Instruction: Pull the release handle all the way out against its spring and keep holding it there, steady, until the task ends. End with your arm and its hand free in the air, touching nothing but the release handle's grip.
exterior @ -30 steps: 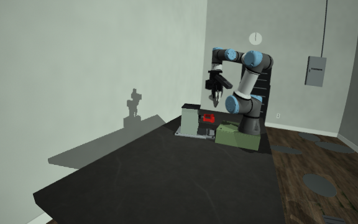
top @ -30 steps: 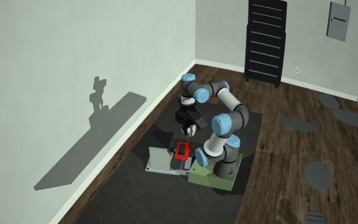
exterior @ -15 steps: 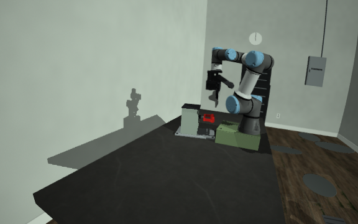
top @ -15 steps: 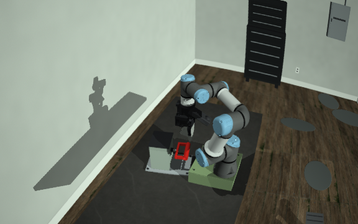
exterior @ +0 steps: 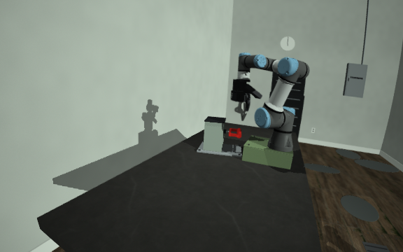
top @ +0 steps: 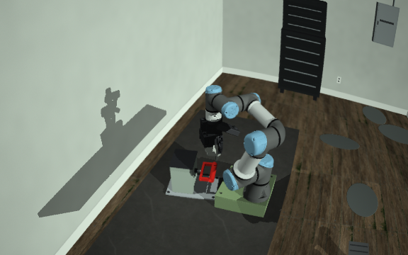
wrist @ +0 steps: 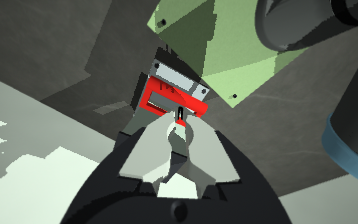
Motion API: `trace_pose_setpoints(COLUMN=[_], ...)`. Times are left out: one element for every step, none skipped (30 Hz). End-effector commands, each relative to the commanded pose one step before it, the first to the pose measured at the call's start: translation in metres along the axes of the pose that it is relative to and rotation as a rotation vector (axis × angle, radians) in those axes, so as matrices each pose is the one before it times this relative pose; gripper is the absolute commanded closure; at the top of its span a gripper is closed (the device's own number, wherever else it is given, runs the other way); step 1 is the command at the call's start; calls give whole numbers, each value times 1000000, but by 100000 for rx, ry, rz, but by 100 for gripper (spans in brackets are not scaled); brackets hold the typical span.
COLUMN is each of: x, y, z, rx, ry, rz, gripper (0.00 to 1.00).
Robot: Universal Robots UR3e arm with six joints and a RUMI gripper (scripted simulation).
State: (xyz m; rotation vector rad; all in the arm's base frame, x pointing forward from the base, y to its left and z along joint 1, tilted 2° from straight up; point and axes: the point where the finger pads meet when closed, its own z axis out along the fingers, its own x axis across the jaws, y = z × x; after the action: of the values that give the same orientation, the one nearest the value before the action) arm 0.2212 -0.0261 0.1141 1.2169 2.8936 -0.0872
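Note:
The red release handle (top: pixel 207 179) (exterior: pixel 235 134) (wrist: pixel 147 97) is a rectangular loop that sticks out of a pale grey housing box (top: pixel 182 180) (exterior: pixel 213 134) on a small metal baseplate. My gripper (top: pixel 214 152) (exterior: pixel 242 115) (wrist: pixel 180 107) points down and hangs in the air above the handle, clear of it. Its fingers are shut together with nothing between them. In the wrist view the fingertips line up over the handle's near bar, with a gap of air between.
The arm's green base block (top: pixel 237 203) (exterior: pixel 264 154) (wrist: pixel 230 45) stands right beside the handle fixture on the dark table (top: pixel 176 227) (exterior: pixel 187 203). A wall runs along the table's left side. A black cabinet (top: pixel 302 46) stands at the far wall.

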Motion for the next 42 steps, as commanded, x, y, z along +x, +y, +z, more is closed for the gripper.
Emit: trace_pose_setpoints(x=[-1826, -336, -342, -347, -351, -355, -359, 0, 0, -362, -364, -365, -365, -364, -363, -360, -357, -352, -347, -341, -333, -325, -316, -306, 0, 0, -296, -284, -272, -260, -246, -233, -219, -205, -191, -176, -162, -147, -133, -119, -106, 0], y=[1031, 285, 293, 300, 305, 309, 311, 0, 0, 313, 313, 312, 309, 306, 302, 297, 290, 284, 276, 268, 259, 249, 239, 229, 0, 0, 219, 208, 197, 186, 175, 163, 152, 141, 130, 119, 109, 98, 88, 79, 69, 0], z=[-622, -11, -11, -10, -10, -10, -9, 0, 0, -9, -9, -9, -8, -8, -8, -7, -7, -7, -6, -6, -6, -6, -5, -5, 0, 0, -5, -4, -4, -4, -4, -3, -3, -3, -3, -2, -2, -2, -2, -2, -1, 0], rx=[-1796, 1, 1, 1, 1, 1, 1, 0, 0, 1, 1, 1, 1, 1, 1, 0, 0, 0, 0, 0, 0, 0, 0, 0, 0, 0, 0, 0, 0, 0, 0, 0, 0, 0, 0, 0, 0, 0, 0, 0, 0, 0], ry=[55, 1, 1, 1, 1, 1, 1, 0, 0, 1, 1, 1, 1, 1, 1, 1, 1, 1, 1, 1, 1, 1, 1, 1, 0, 0, 1, 1, 1, 1, 0, 0, 0, 0, 0, 0, 0, 0, 0, 0, 0, 0], rz=[-20154, -4135, -4068, -3997, -3922, -3845, -3763, 0, 0, -3679, -3591, -3501, -3407, -3312, -3213, -3112, -3010, -2905, -2799, -2691, -2581, -2471, -2360, -2248, 0, 0, -2136, -2023, -1911, -1799, -1688, -1577, -1468, -1360, -1254, -1149, -1048, -948, -852, -759, -670, 0], gripper=[100, 100, 100, 100, 100, 100, 100, 100, 100, 100, 100, 100, 100, 100, 100, 100, 100, 100, 100, 100, 100, 100, 100, 100, 100, 100, 100, 100, 100, 100, 100, 100, 100, 100, 100, 100, 100, 100, 100, 100, 100, 100])
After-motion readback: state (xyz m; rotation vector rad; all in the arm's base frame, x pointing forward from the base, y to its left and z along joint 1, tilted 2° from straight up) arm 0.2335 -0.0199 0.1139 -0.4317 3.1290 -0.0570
